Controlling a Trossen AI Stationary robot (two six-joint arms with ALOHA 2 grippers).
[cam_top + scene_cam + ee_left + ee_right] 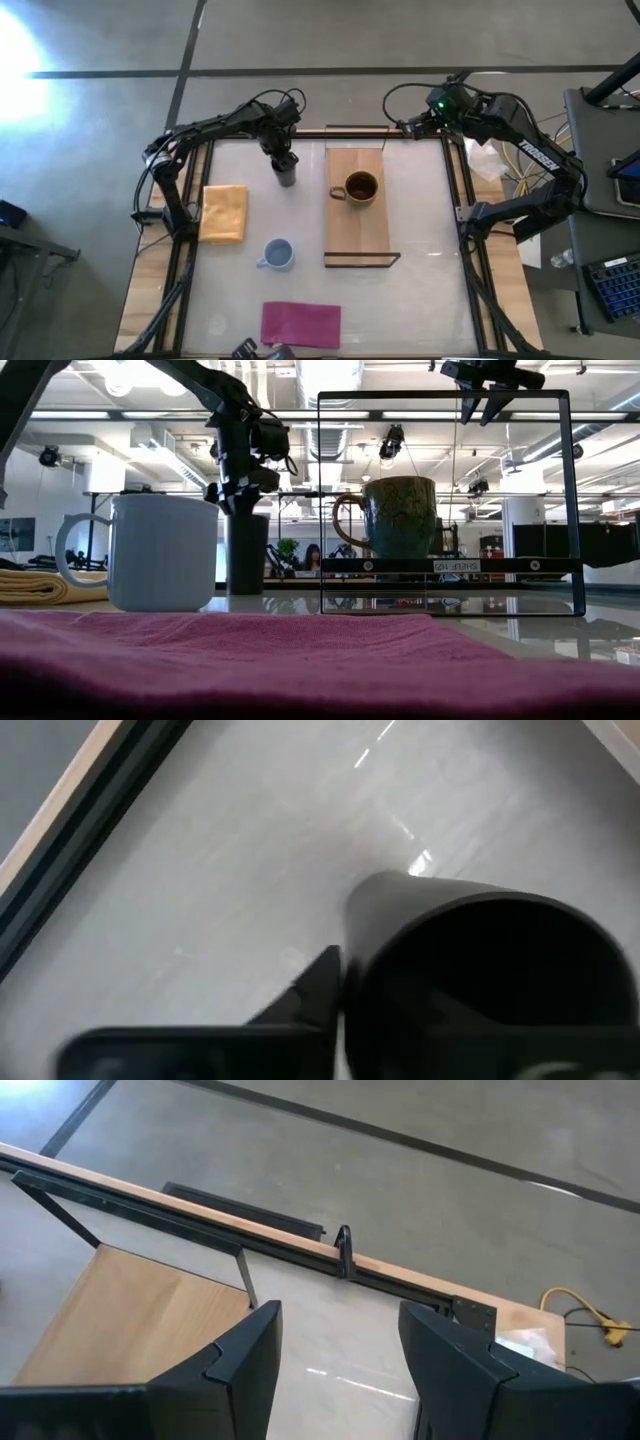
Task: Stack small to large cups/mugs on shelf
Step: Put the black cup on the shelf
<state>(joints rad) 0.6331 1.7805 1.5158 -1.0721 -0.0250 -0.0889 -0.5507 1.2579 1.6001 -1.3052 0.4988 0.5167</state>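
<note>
Left gripper (283, 160) grips black cup (470, 985), confirmed by wrist view

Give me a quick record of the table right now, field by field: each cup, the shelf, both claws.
black cup: on the table, left of the shelf, left claw at its rim
brown mug: on the shelf
blue mug: on the table, untouched
right claw: open, raised near the shelf's far right corner
cloths: yellow cloth at left, magenta cloth at the near edge
</note>
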